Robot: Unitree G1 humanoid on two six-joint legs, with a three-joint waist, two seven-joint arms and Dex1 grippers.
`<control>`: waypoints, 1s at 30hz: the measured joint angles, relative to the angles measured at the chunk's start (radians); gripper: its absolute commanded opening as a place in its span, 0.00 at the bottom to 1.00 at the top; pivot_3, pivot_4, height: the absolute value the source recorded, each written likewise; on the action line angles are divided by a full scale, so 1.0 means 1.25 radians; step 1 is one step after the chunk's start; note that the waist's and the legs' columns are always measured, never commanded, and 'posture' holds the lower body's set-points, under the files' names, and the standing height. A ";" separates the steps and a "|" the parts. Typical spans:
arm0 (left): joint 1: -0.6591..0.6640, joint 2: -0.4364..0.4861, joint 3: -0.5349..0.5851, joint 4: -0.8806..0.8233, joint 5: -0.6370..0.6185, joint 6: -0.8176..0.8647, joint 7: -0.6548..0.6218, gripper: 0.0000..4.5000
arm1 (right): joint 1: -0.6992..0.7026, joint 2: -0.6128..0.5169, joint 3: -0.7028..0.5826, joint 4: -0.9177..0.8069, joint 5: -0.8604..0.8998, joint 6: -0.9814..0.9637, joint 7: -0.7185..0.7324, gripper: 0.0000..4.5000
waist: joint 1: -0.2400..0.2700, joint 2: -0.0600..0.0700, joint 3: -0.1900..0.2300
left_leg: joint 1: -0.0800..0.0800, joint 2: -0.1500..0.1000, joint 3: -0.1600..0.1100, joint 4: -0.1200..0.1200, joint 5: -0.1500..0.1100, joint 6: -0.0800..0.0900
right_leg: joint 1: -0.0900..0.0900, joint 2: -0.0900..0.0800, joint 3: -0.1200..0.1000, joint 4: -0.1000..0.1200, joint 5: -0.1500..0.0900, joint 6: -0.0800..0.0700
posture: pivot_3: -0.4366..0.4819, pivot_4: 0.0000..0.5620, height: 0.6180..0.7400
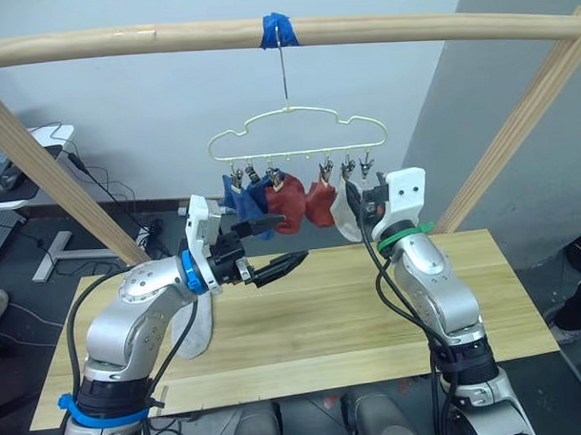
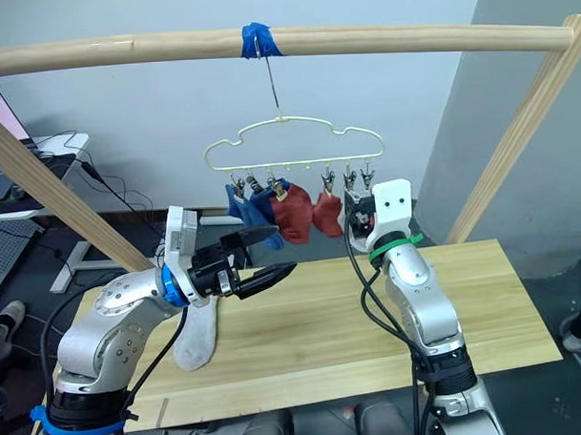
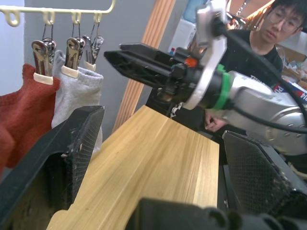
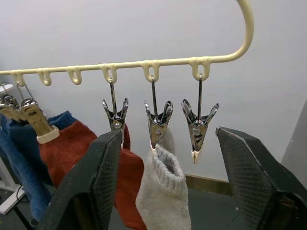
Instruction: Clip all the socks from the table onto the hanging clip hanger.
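Observation:
The pale-yellow clip hanger (image 1: 297,131) hangs by its hook from the pole. Blue socks (image 1: 242,195), two rust-red socks (image 1: 288,200) and one light grey sock (image 4: 162,201) hang from its clips. The end clip (image 4: 197,127) beside the grey sock is empty. Another grey sock (image 2: 197,340) lies on the table (image 1: 370,301), partly hidden behind my left arm. My left gripper (image 1: 289,241) is open and empty above the table, below the blue and red socks. My right gripper (image 4: 168,139) is raised just under the last clips, open, holding nothing.
A pale wooden pole frame (image 1: 170,36) spans the top, with slanted legs at both sides and blue tape (image 1: 276,30) around the hook. A person (image 3: 268,28) stands behind the table's far right. A desk with cables (image 1: 41,169) stands at back left.

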State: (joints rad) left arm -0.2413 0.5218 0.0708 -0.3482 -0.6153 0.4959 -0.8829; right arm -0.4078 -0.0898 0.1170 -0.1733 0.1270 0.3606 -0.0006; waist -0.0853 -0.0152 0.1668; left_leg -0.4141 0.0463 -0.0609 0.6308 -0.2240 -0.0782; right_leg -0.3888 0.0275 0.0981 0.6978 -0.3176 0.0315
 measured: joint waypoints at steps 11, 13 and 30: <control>0.010 -0.002 0.001 -0.005 0.000 -0.006 0.034 1.00 | -0.038 0.024 -0.035 0.081 -0.045 -0.033 -0.017 0.47 | 0.002 0.000 0.000 | 0.000 0.000 0.000 0.000 0.000 0.000 | 0.000 0.000 0.000 0.000 0.000 0.000 | 0.48 0.26 1.00; 0.010 -0.002 0.001 -0.005 0.001 -0.007 0.034 1.00 | -0.044 0.029 -0.039 0.095 -0.052 -0.040 -0.018 0.47 | 0.002 0.000 0.000 | 0.000 0.000 0.000 0.000 0.000 0.000 | 0.000 0.000 0.000 0.000 0.000 0.000 | 0.48 0.26 1.00; -0.013 -0.006 -0.005 -0.004 0.001 -0.025 0.033 1.00 | -0.099 0.041 -0.051 0.198 -0.062 -0.092 -0.016 0.47 | 0.002 0.000 0.000 | 0.000 0.000 0.000 0.000 0.000 0.000 | 0.000 0.000 0.000 0.000 0.000 0.000 | 0.49 0.25 1.00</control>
State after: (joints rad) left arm -0.2576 0.5139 0.0650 -0.3531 -0.6138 0.4643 -0.8412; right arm -0.5311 -0.0383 0.0526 0.0738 0.0493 0.2461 -0.0205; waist -0.0822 -0.0152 0.1668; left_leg -0.4141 0.0463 -0.0609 0.6307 -0.2240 -0.0782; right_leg -0.3888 0.0274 0.0981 0.6980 -0.3175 0.0313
